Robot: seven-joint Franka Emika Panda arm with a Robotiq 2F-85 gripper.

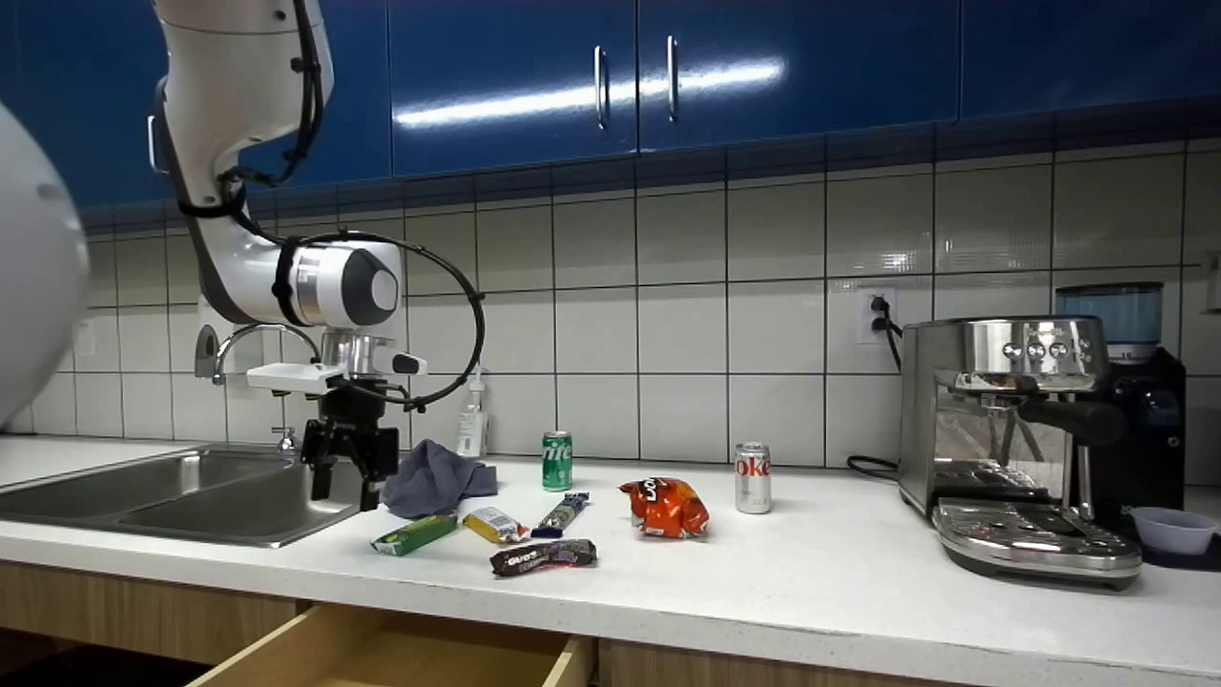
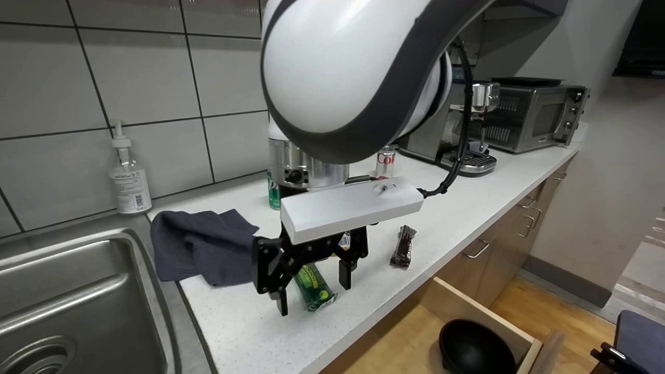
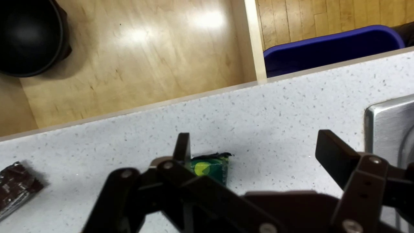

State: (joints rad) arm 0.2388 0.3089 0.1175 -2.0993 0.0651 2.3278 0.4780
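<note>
the jaws stand wide apart above the white speckled worktop (image 1: pixel 811 572), near a green packet (image 1: pixel 415 535); steel sink (image 2: pixel 62 275) alongside, drawer (image 3: pixel 145 58) open below, blue cabinets (image 1: pixel 506 62) over white tiles (image 1: pixel 682 329).

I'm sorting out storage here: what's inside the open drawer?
A black bowl sits inside the open drawer. The countertop covers the drawer's rear, so whatever may lie back there cannot be seen.
</note>
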